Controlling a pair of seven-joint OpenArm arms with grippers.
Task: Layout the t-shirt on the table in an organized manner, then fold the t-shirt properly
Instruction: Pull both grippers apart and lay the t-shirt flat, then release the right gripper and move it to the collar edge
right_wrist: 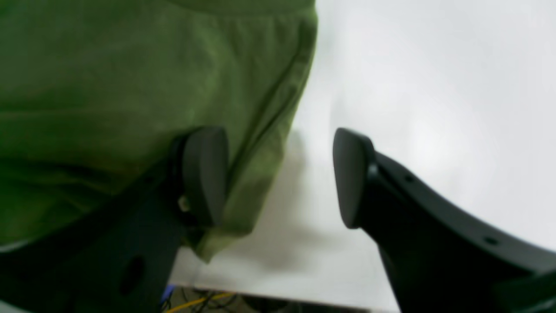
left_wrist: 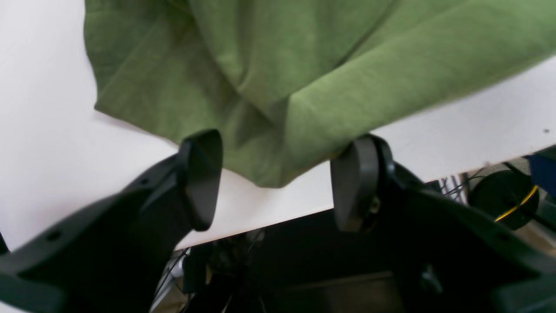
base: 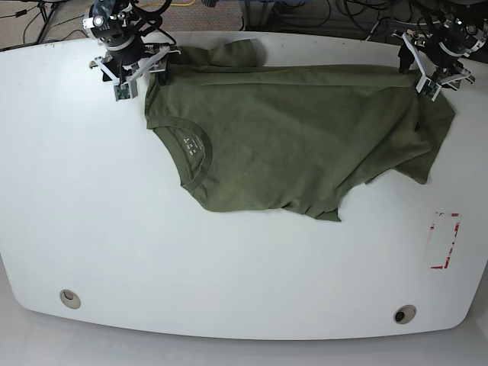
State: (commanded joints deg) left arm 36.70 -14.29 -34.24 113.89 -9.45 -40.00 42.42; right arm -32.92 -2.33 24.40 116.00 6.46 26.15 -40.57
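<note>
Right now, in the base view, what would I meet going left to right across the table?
Right black end effector → olive-green cotton t-shirt → left black end effector → red tape rectangle, all on the white glossy table.

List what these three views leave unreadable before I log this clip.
- Collar label on the t-shirt: too small in the base view.
- Shirt's outline: cut off by the top edge in both wrist views; the right wrist view is also blurred.
- Near hem edge: partly hidden behind a finger of the left gripper.
- Cloth under the right gripper: hidden by one finger.
</note>
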